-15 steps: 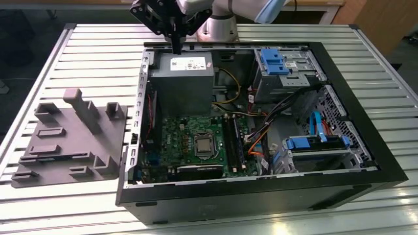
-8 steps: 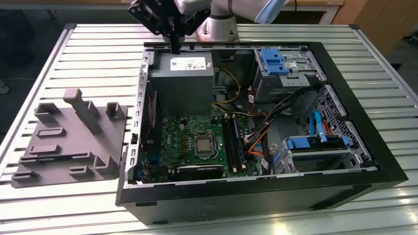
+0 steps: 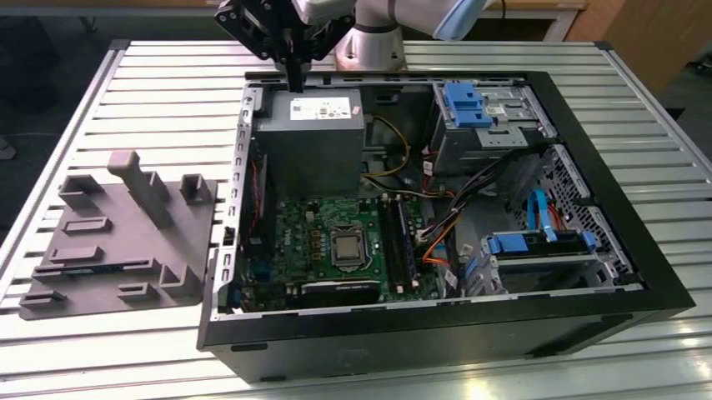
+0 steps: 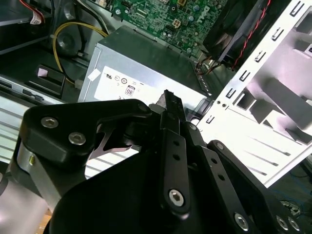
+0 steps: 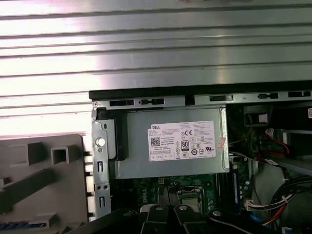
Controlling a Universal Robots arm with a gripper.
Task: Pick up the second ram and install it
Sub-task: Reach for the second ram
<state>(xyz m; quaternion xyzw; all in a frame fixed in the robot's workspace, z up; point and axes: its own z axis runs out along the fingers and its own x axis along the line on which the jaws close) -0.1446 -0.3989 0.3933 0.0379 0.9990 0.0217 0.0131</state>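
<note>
Exterior view: claw (image 3: 296, 85) closed, apparently empty, over the 12 o'clock edge of the case (image 3: 468, 333). Pickup pending. Memory stick (image 3: 98, 268) seemingly in tray (image 3: 122, 217) at 9 o'clock; grasp needs claw opened.

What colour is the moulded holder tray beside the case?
The holder tray is plain grey; the exterior view shows it best.

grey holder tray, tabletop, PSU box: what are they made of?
Holder tray: probably moulded plastic, matte grey, with soft-edged blocky forms.
Tabletop: looks like aluminium slats, with a satin finish and bright glare along the ribs.
PSU box: apparently sheet steel, bare dull grey, with flat folded panels.
</note>
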